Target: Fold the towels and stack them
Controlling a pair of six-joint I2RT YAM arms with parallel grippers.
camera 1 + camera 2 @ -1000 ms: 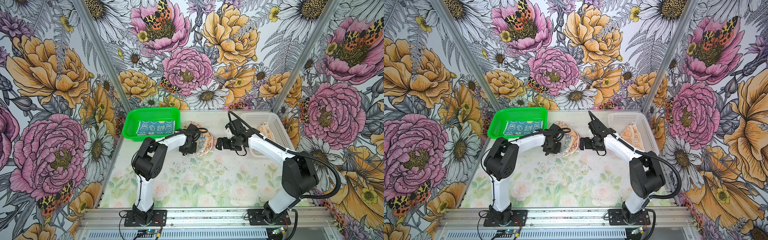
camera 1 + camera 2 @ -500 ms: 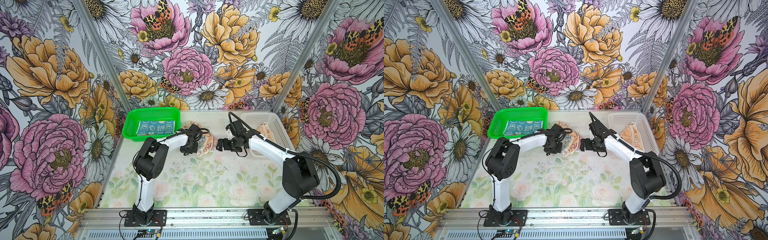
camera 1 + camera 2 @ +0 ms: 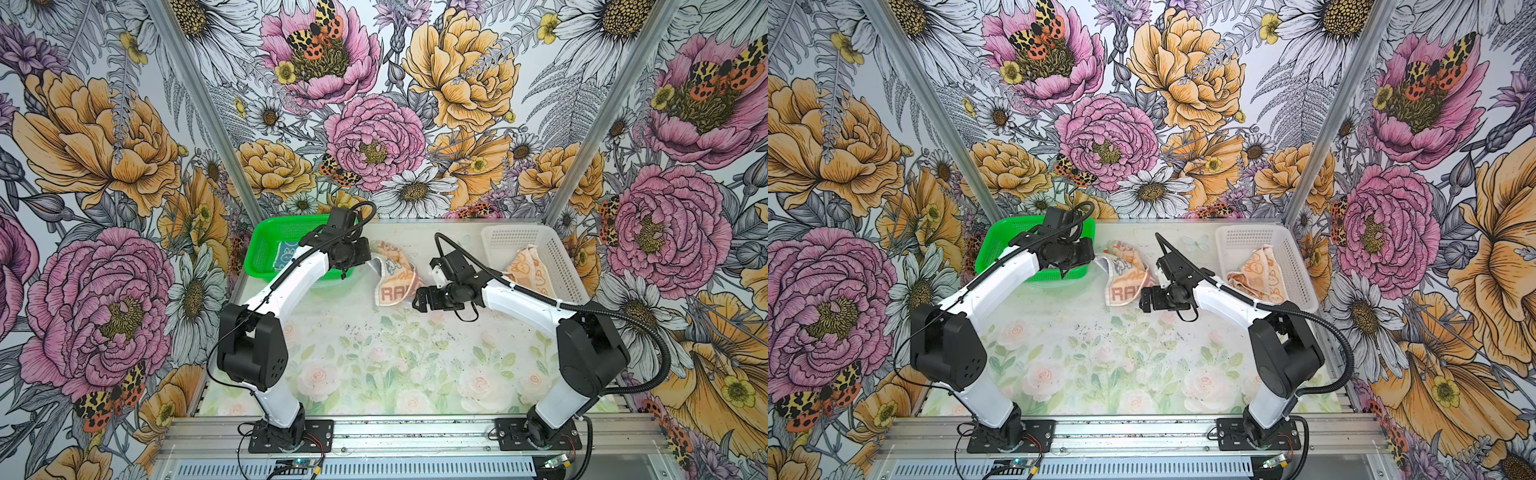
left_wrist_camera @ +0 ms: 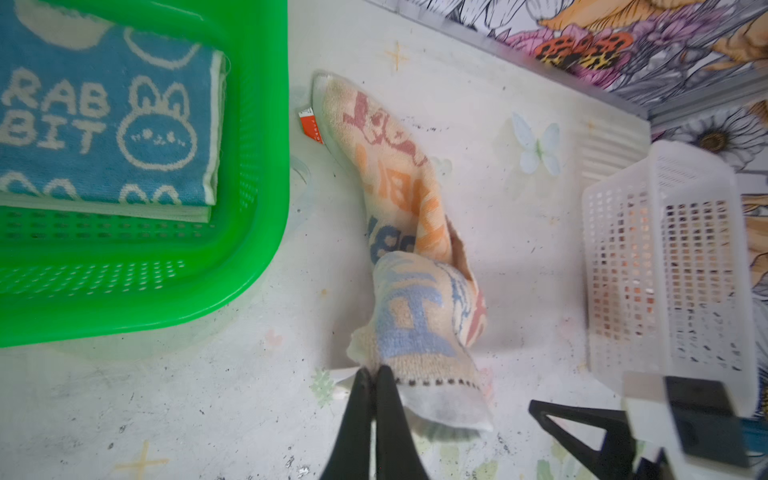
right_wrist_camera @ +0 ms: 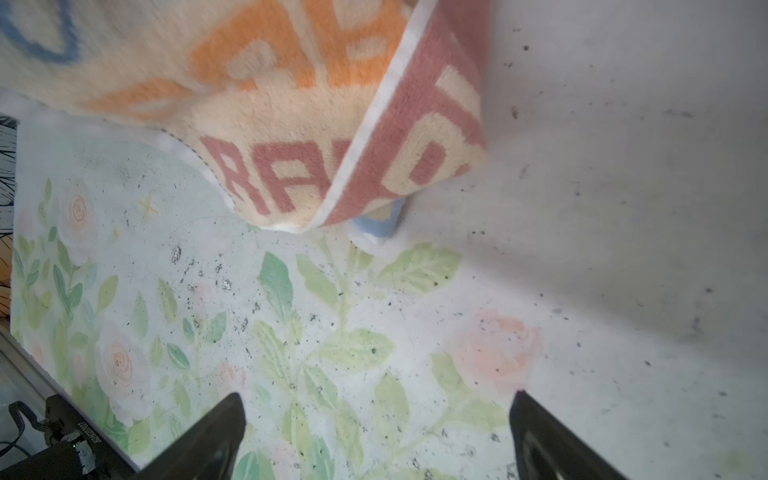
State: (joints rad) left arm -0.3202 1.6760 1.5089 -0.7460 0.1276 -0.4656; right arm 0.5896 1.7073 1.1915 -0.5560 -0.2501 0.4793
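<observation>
The cream towel [image 3: 394, 277] [image 3: 1124, 279] with coloured "RABBIT" lettering lies crumpled on the table between both arms. My left gripper [image 4: 374, 376] [image 3: 371, 262] is shut on a hemmed corner of the towel [image 4: 415, 299], which is raised while the rest trails on the table. My right gripper [image 5: 376, 409] [image 3: 419, 297] [image 3: 1144, 300] stands open and empty just short of the towel's other end [image 5: 291, 124]. A folded blue towel [image 4: 104, 124] [image 3: 286, 255] lies in the green basket. The orange towel [image 3: 528, 270] [image 3: 1260, 270] sits bunched in the white basket.
The green mesh basket [image 3: 259, 257] [image 3: 998, 245] [image 4: 249, 249] stands at the back left, close to my left wrist. The white mesh basket [image 3: 557, 257] [image 3: 1296, 266] [image 4: 665, 270] stands at the back right. Flowered walls enclose the table on three sides.
My left gripper has shut on the cream towel's corner and drawn it up and back toward the green basket. The right gripper has stayed open and hardly moved.
</observation>
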